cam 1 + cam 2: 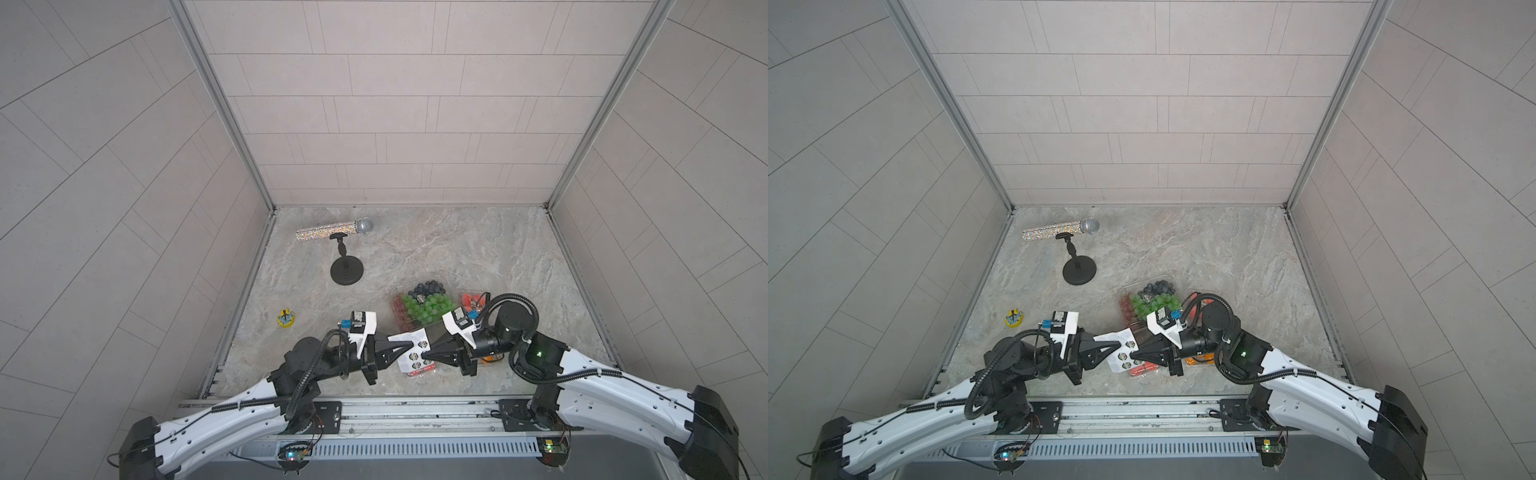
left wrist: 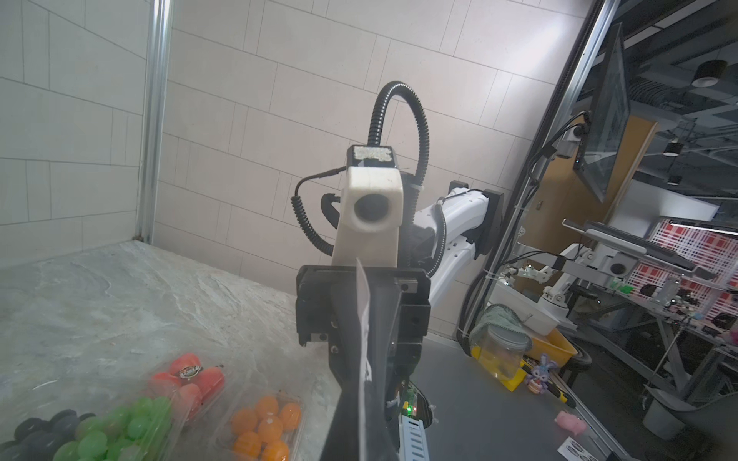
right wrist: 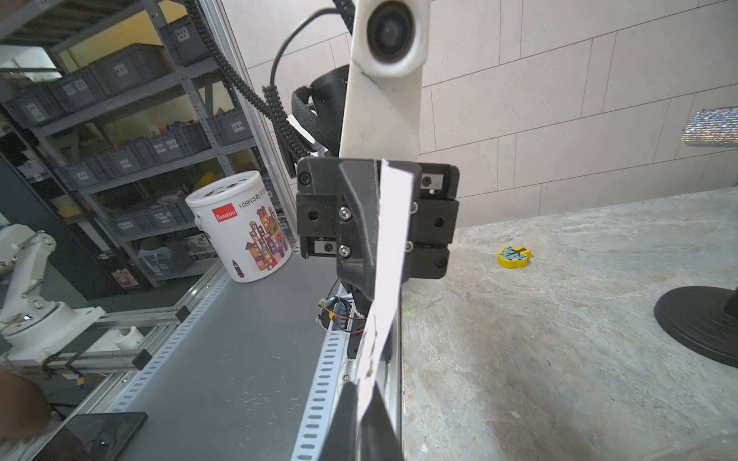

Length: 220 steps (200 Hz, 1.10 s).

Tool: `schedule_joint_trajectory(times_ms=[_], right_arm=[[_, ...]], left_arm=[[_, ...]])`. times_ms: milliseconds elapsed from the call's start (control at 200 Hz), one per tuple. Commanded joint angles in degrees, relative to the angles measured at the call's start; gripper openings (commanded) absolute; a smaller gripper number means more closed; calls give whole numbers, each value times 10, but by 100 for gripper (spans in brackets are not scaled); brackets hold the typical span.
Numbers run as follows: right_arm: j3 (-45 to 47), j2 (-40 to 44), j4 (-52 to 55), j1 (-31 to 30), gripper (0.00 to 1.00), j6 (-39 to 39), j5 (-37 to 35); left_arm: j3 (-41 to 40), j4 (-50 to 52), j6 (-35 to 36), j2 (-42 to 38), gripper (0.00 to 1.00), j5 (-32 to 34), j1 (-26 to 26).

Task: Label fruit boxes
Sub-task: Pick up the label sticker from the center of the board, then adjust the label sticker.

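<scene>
Facing each other tip to tip near the front edge of the table (image 1: 457,249), the left gripper (image 1: 409,345) and the right gripper (image 1: 424,355) are seen in both top views at opposite edges of the sticker sheet (image 1: 415,352). The left gripper's fingers are closed fully onto the 9 o'clock edge of the sheet, which is held off the table, edge-on in both wrist views. The right gripper's tips are located at the 3 o'clock edge – whether the sheet is clamped there or the fingers are slightly parted cannot be told. Four fruit boxes are grouped around the sheet. The large box (image 1: 424,305), filled with green grapes and blueberries, is placed at 12 o'clock from the sheet. A red-fruit box (image 1: 471,301) is set just beside it, at 1 o'clock from the sheet, and a round label is visible on its lid in the left wrist view (image 2: 189,371). A second red-fruit box (image 1: 422,370) is partly covered by the sheet's 6 o'clock edge. The orange box (image 1: 490,358) is found at 3 o'clock, largely hidden under the right wrist. Well apart from the boxes, a microphone (image 1: 334,229) on a stand (image 1: 347,272) is located at 11 o'clock and a yellow toy (image 1: 286,319) at 9 o'clock.
</scene>
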<state>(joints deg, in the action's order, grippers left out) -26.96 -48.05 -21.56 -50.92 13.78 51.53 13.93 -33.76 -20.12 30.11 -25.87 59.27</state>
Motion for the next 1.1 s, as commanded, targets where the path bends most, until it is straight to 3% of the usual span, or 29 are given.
schedule_joint_trajectory(times_ms=[0,70,155,300,565,755,971,1096], right_arm=[[-4,19,32,-1,48,-20,-32],[-9,41,59,-1,65,-24,-85],[-17,67,80,-1,67,-23,-130],[-36,46,62,-2,49,-2,-114],[-34,8,-13,-3,37,37,-51],[-30,9,-15,-3,31,32,-60],[-32,-1,-7,-2,8,27,-47],[-29,2,-2,-3,9,25,-47]], left_arm=[[18,16,-1,-18,0,2,-1],[21,38,4,-30,0,9,-1],[20,54,6,-39,0,16,-1],[15,42,-3,-38,0,2,-1],[14,40,-6,-33,0,7,-1],[14,38,-7,-23,0,0,-2],[7,32,-12,-31,0,4,-1],[5,38,-13,-42,0,8,-1]])
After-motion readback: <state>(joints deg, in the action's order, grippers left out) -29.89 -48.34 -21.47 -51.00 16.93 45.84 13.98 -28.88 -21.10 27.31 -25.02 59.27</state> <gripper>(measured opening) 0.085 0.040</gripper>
